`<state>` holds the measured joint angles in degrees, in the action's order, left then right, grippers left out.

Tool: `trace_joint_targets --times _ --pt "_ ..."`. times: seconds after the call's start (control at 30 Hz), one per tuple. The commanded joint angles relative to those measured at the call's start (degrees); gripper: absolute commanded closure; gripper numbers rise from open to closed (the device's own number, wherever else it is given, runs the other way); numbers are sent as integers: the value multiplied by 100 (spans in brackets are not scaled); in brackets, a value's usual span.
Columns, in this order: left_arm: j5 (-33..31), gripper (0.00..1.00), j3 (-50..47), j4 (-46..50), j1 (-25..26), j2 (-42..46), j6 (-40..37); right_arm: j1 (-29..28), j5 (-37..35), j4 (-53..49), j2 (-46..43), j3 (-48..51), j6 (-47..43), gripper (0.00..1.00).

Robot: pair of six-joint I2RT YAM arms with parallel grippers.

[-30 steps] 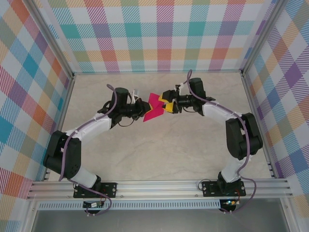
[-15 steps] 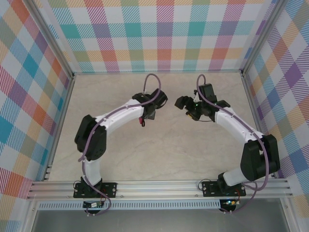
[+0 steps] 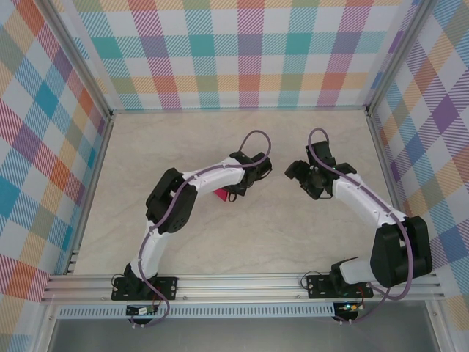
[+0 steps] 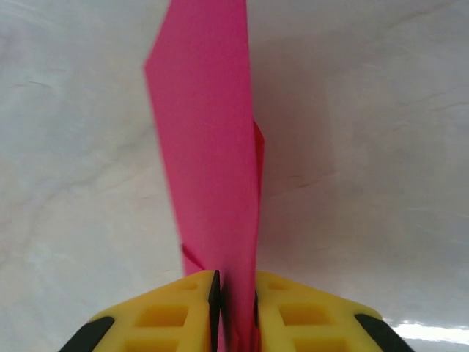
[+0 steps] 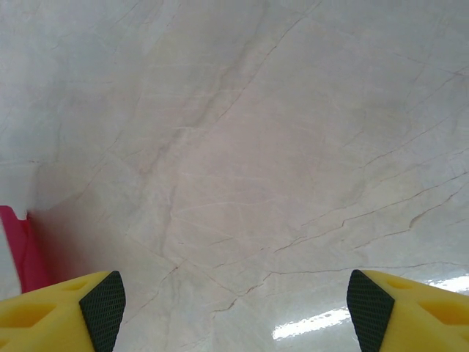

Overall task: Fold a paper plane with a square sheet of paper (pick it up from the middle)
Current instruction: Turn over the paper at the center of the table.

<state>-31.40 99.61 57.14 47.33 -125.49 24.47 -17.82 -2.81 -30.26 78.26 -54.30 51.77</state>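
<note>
The left gripper [image 4: 234, 292] is opening to let go of the paper plane [image 4: 209, 147], which is still between the yellow fingers at its near end and runs straight ahead of the fingertips, standing on edge over the table [image 5: 256, 147]. Several layers are seen beside the right finger, so the fold appears largely formed; the step in hand is judged to be the placing or final creasing of the plane. The right gripper [image 5: 234, 312] is spread wide with nothing between its fingers, and a pink edge of the paper is visible just beyond its left finger. Grip pressure should be eased evenly so that the layers are not allowed to slide apart. The wrist should be lowered with the centre crease kept in line with the fingers, and the far tip should be brought to the surface first. The fingers should be opened fully only once the paper is supported along its length. Whether the far tip touches the table cannot be told.
</note>
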Motion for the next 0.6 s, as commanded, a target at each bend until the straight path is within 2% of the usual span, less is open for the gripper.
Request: trace_joint_targets --times 0.0,0.17,0.3,0.43,0.57 --pt "1039 70 234 -356 -55 37 3 25 -151 -148 -110 34 74 18" --pt "2556 47 -9 -887 -433 550 260 25 72 1 -33 23 -19 18" --pt "3626 31 -546 -1511 -944 1258 577 -28 710 462 151 12 -321 23" --pt "4047 22 -1123 -1921 -1503 1923 922 -523 1210 714 633 -406 -629 32" --pt "4053 17 -1904 -2295 -2087 2536 1252 -1317 1458 847 1368 -1047 -729 46"
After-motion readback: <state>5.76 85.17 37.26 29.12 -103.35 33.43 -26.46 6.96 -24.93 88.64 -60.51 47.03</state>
